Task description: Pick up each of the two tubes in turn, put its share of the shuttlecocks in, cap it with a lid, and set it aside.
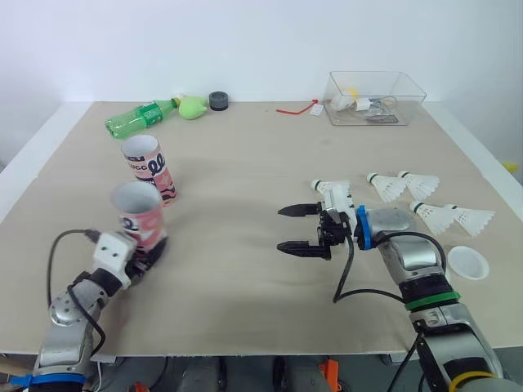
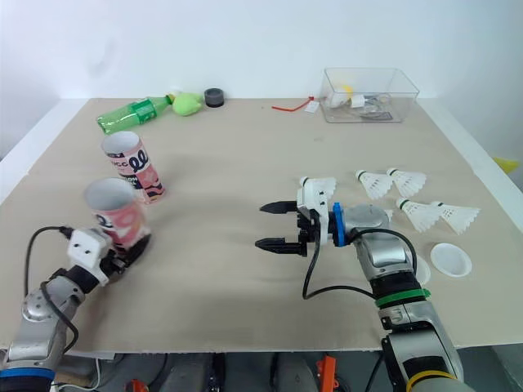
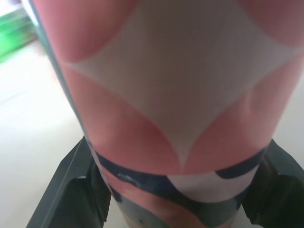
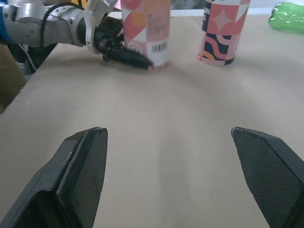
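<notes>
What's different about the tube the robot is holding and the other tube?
The near tube is clamped low down by the left gripper; the far tube stands free, with nothing touching it. The far tube sits closer to the green bottle; the near tube is closer to the table's front edge. Both are upright, pink-patterned and uncapped.

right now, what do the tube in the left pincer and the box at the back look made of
Tube in the left pincer: probably printed card or thin plastic, with a smooth, slightly glossy pink-and-white wrap. Box: clear hard plastic, most likely; its contents show through the walls.
</notes>
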